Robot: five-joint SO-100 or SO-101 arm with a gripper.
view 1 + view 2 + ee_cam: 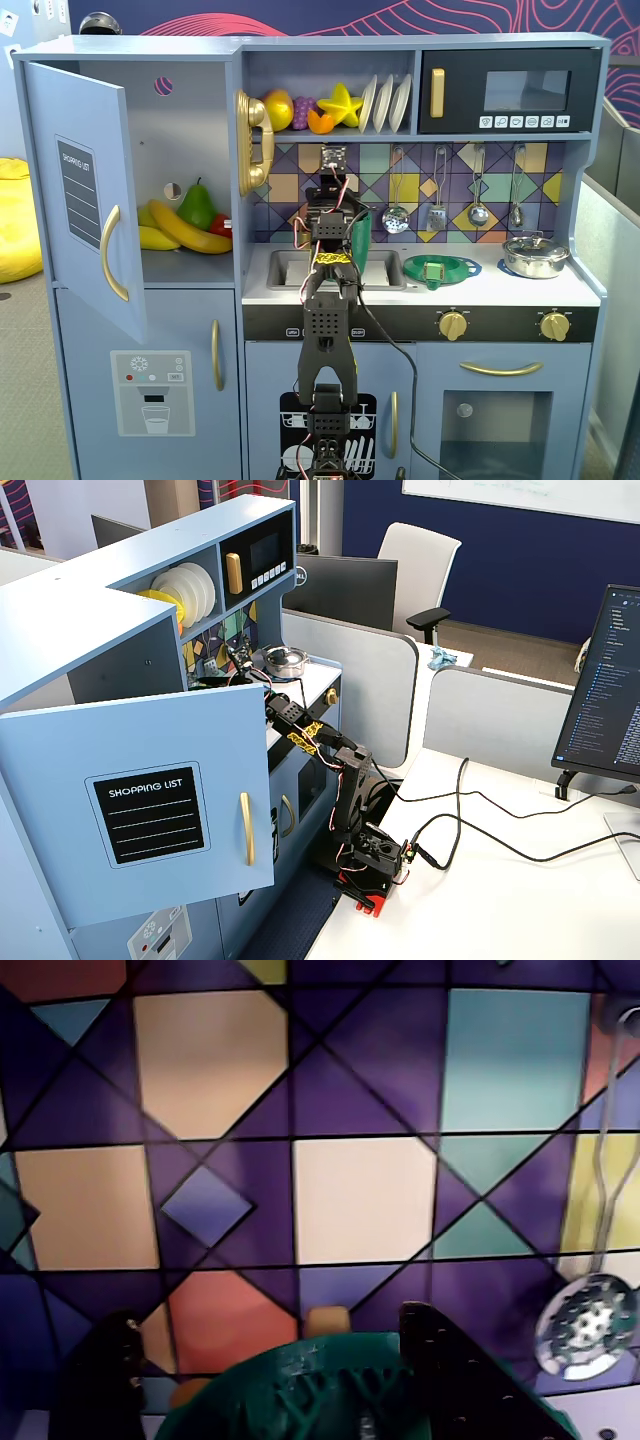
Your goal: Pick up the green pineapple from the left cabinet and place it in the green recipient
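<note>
1. Gripper [270, 1318] in the wrist view with fingers apart around ribbed green plastic; gripping or merely straddling, cannot tell
2. Beyond, green recipient [360, 235] beside the sink [285, 268]
3. In the left cabinet [190, 140], banana [190, 232], pear and something red; green pineapple unseen, probably light, stiff and bumpy, best pinched across its body

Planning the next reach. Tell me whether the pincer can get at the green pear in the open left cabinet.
Probably yes: the cabinet door stands wide open and the pear shows its top above the banana. The pincer faces the backsplash, so the arm must swing over first.
</note>
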